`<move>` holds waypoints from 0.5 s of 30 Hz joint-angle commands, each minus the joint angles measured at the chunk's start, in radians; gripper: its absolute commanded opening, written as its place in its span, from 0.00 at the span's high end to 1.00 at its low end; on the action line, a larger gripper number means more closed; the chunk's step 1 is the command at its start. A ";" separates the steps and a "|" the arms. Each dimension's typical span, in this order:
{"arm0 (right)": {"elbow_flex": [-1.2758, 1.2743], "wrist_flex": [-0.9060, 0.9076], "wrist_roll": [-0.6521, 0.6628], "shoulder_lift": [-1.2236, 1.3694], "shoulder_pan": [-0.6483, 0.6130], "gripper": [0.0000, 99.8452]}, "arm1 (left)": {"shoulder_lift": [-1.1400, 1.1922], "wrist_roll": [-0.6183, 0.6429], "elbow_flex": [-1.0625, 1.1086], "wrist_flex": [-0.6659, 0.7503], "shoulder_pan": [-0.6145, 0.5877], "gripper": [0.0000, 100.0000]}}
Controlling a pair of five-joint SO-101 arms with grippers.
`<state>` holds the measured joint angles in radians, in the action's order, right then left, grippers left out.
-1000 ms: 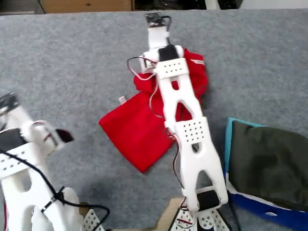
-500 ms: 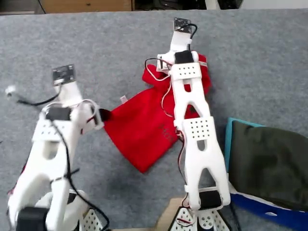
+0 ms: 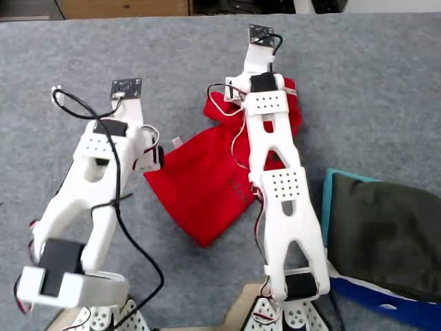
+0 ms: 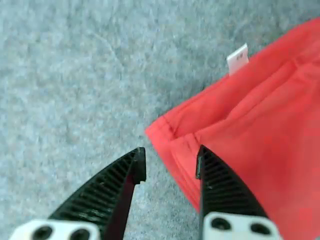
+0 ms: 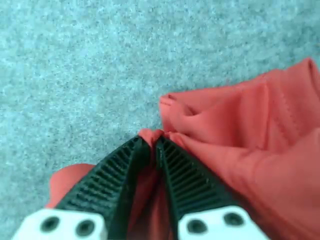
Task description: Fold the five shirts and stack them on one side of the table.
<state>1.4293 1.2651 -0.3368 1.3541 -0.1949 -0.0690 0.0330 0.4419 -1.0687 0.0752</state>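
A red shirt lies rumpled and partly folded in the middle of the grey table, a small white tag at its left edge. My right gripper is shut on a bunched fold of the red shirt at its far end, under the right arm. My left gripper is open just above the shirt's near left corner, one finger over the cloth, the other over the carpet. In the high view the left gripper sits at the shirt's left edge.
A stack of folded shirts, dark olive on top with teal and blue edges beneath, lies at the right side of the table. Grey table surface extends to the left and far side.
My left arm has swung in from the near left edge to the shirt's left corner. The right arm shifted a little right a second ago with the shirt end, then kept still.
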 commanded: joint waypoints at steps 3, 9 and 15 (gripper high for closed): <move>0.053 -0.011 -0.006 -0.002 0.019 0.99 | 0.116 -0.005 -0.117 0.002 0.023 0.83; 0.053 -0.014 -0.006 -0.001 0.018 0.99 | 0.160 -0.005 -0.167 -0.046 0.023 0.83; 0.053 -0.014 -0.006 -0.001 0.018 0.99 | 0.166 -0.005 -0.158 -0.046 0.063 0.83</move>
<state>1.4293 1.2651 -0.3368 1.3617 -0.1949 0.1013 0.0330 0.3191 -1.1040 0.1059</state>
